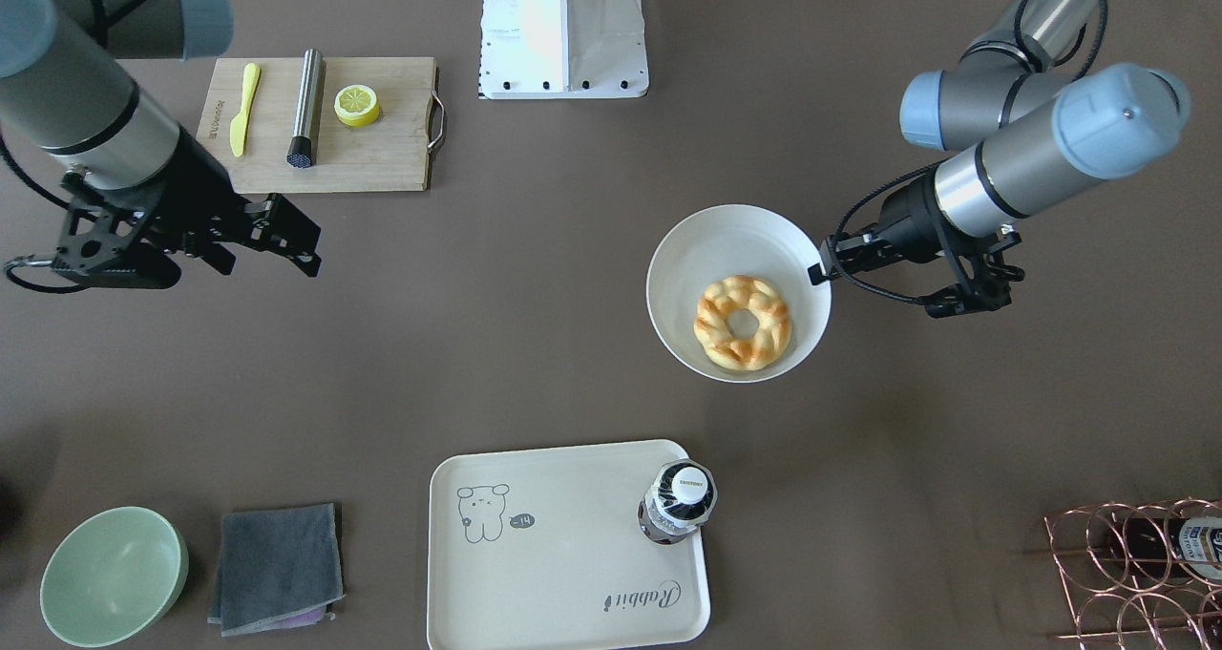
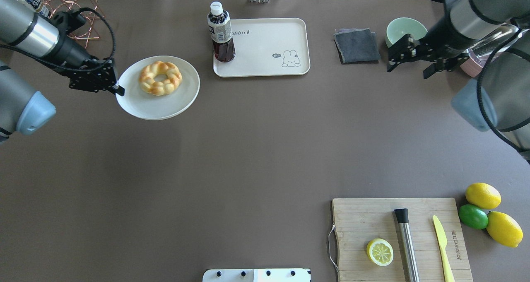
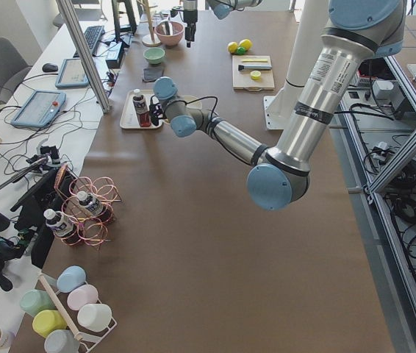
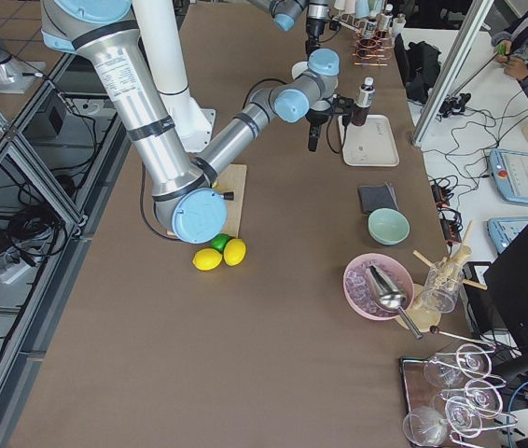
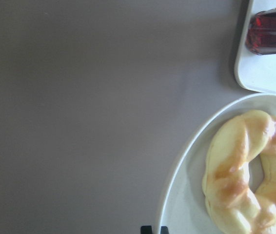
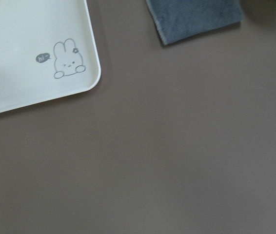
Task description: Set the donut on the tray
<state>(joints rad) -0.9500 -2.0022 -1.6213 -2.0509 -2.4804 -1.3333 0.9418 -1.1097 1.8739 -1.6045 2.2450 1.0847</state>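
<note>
Golden-brown and braided: treat the donut [image 2: 160, 78] as light, soft and easily dented, with a ridged crust unlikely to slip. Find it lying flat inside the white bowl [image 2: 138, 108], well apart from the tray [image 2: 265, 50]. For a direct pick, take hold across one side of the ring, one finger through the centre hole and one outside, and squeeze lightly. Avoid spanning the whole ring, which would probably crush the lobes. Alternatively, carry the white bowl over and tip it, guarding against a roll on the way out. Note the left claw [image 2: 117, 88] pinched narrow on the rim of the white bowl, on the side away from the tray and clear of the donut. The white bowl hangs above the table [image 2: 248, 149]. Note the right claw [image 1: 304, 247] spread wide, holding nothing, near the grey cloth [image 2: 357, 45] and the green bowl [image 2: 403, 29]. Contents by container: in the white bowl, the donut only. On the tray, one upright bottle [image 2: 221, 37] of dark red drink at the corner by the script, with bare surface toward the rabbit drawing, so aim there. In the green bowl, nothing visible. In the copper wire rack [image 1: 1136, 574], at least one bottle lying on its side.
</note>
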